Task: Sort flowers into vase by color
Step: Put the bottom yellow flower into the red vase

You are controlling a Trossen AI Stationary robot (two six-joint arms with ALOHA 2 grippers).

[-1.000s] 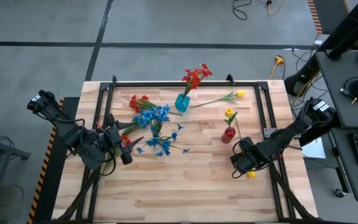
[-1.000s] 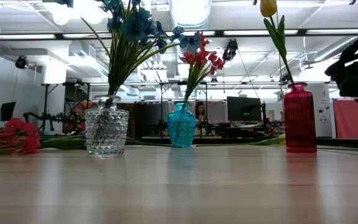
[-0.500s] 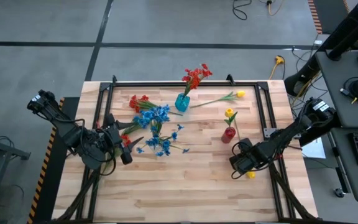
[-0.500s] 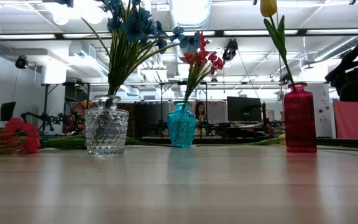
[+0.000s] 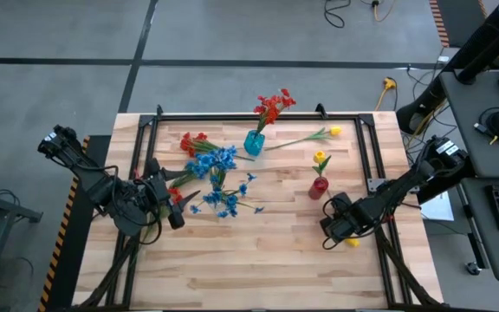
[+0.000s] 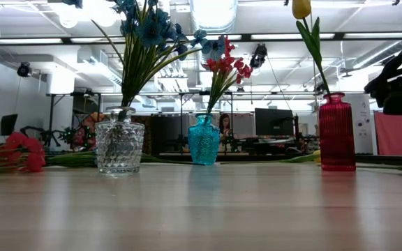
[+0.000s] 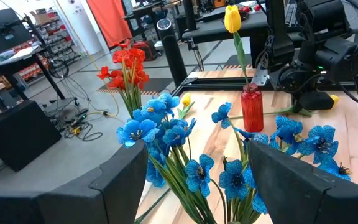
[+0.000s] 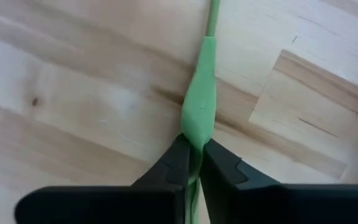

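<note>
1. Fingers of your right gripper [image 8: 192, 163] are pressed together on the green stalk of a yellow flower [image 5: 351, 243], pinching it where the leaf wraps the stem.
2. That gripper sits low at the bench's [image 5: 258, 260] right side, just in front of the red vase [image 5: 319, 186]; the flower's yellow head pokes out beside it, toward the front right edge.
3. Your left gripper [image 5: 173, 205] waits at the bench's left side with its fingers spread wide, holding nothing, just beside the clear vase [image 6: 119, 146] of blue flowers [image 5: 217, 161].
4. The red vase holds one yellow flower upright [image 6: 301, 8].
5. The teal vase [image 5: 253, 142] near the back edge holds red flowers [image 5: 272, 107].
6. More red flowers [image 5: 192, 140] lie loose on the bench behind the blue bunch, and another yellow flower [image 5: 333, 131] lies flat near the back right, its stalk pointing toward the teal vase.
7. Several blue heads [image 5: 227, 202] spread from the clear vase right of your left gripper.
</note>
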